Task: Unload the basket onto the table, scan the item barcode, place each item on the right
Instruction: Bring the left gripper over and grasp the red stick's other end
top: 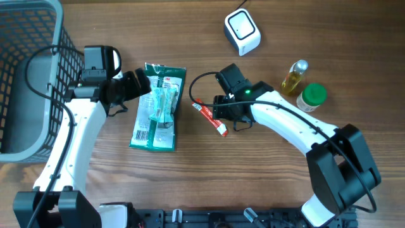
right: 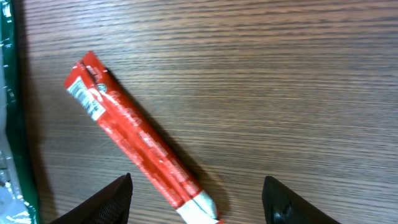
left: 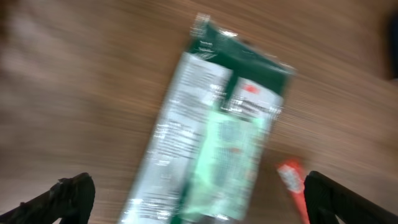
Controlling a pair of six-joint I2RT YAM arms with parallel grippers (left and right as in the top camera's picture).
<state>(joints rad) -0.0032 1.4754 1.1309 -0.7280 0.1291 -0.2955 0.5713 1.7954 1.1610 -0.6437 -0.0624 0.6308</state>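
Here we hold our right gripper (right: 199, 198) parted and empty just above the red stick packet (right: 140, 140) on the table (right: 292, 74), its long axis slanting across the jaws; our wide-open left gripper (left: 196, 199) is farther.

White-shelled arms (top: 288, 120) with black joints, black cables (top: 38, 88), perhaps a green light (top: 248, 92).

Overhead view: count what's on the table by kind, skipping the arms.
Packets: 3, green packet, teal packet on it and red stick
Containers: 2, oil bottle and green-lidded jar
Scanner: 1
Basket: 1
Total: 7
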